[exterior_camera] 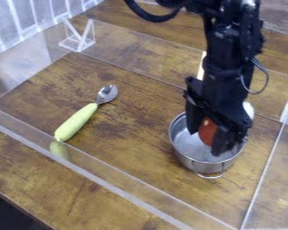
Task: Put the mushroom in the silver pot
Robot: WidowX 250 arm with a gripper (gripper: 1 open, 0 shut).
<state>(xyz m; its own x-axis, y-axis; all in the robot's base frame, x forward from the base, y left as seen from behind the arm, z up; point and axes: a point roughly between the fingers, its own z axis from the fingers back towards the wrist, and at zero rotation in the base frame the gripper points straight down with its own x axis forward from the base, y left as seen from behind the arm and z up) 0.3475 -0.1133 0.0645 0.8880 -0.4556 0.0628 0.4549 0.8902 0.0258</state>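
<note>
Red-brown mushroom (211,134) hung over the silver pot (189,154), black fingers (215,137) around it, grip unclear, wooden desk (134,117).

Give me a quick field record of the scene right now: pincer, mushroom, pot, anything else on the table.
pincer: black pincer, pointing down into the pot; open or shut not clear
mushroom: red-brown toy mushroom between the fingers, inside the pot's rim
pot: small shiny silver pot, upright on the wooden table
other: yellow-green-handled metal spoon, left of the pot, apart
</note>
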